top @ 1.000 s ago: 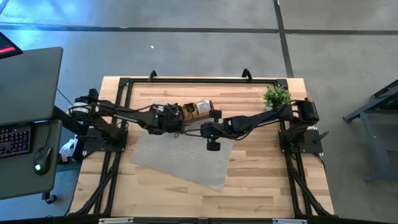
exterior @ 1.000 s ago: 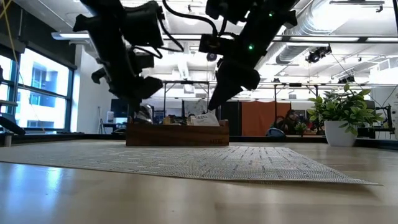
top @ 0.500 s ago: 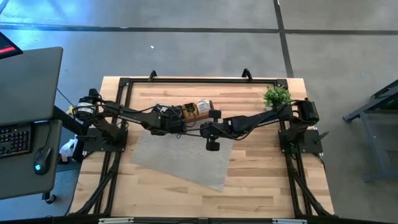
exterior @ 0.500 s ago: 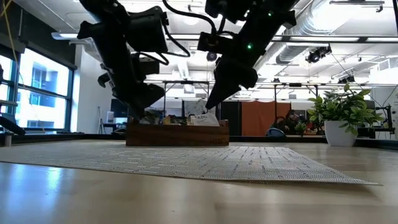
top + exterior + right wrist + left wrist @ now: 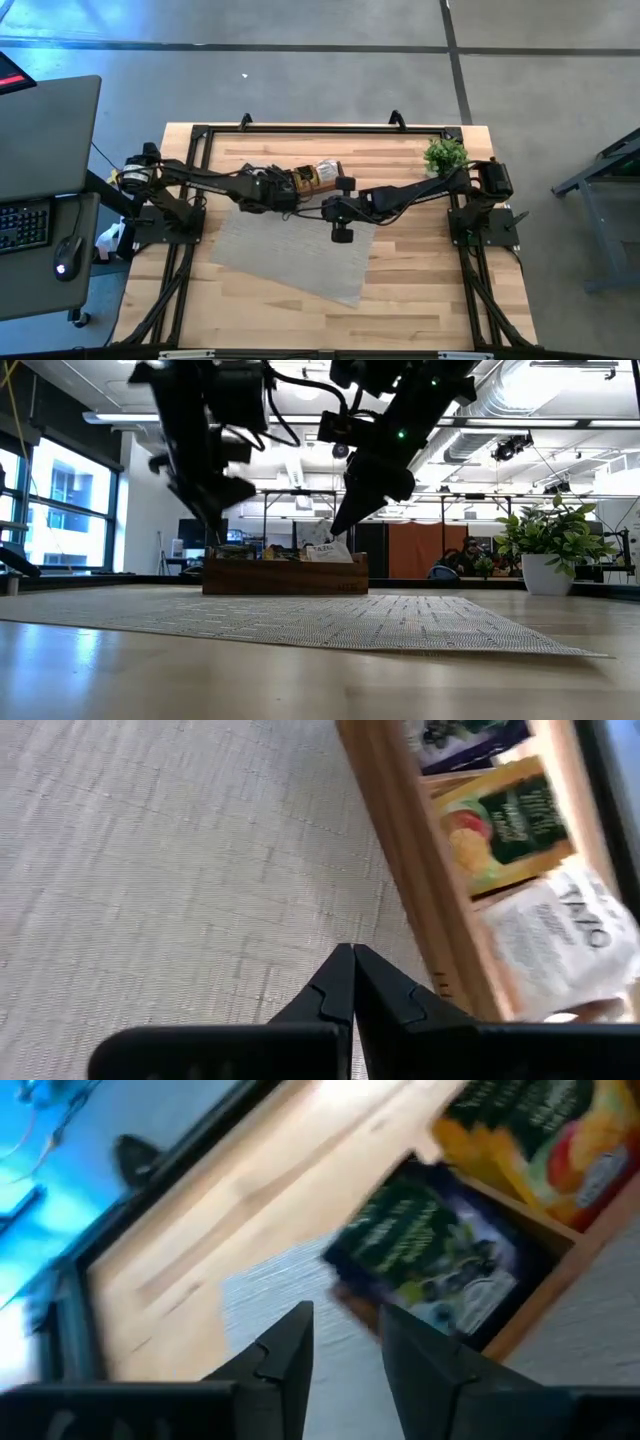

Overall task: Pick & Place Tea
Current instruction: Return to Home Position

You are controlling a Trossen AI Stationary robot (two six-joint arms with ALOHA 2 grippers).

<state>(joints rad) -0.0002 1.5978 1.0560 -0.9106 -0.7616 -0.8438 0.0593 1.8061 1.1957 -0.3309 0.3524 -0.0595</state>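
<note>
The left gripper [image 5: 343,1325] hovers above one end of the wooden compartment tray [image 5: 285,577], its fingers [image 5: 286,1350] slightly apart with nothing between them. Just beyond them a dark purple-green tea sachet [image 5: 432,1255] lies in the tray's end compartment, and a yellow-red sachet [image 5: 530,1130] lies in the next. The right gripper [image 5: 352,960], tips pressed together and empty, hangs over the grey woven mat [image 5: 150,870] beside the tray's long wall. A white Tazo sachet [image 5: 560,945] sits in a compartment farther along. A potted plant [image 5: 445,155] stands well apart on the wooden table [image 5: 420,290].
</note>
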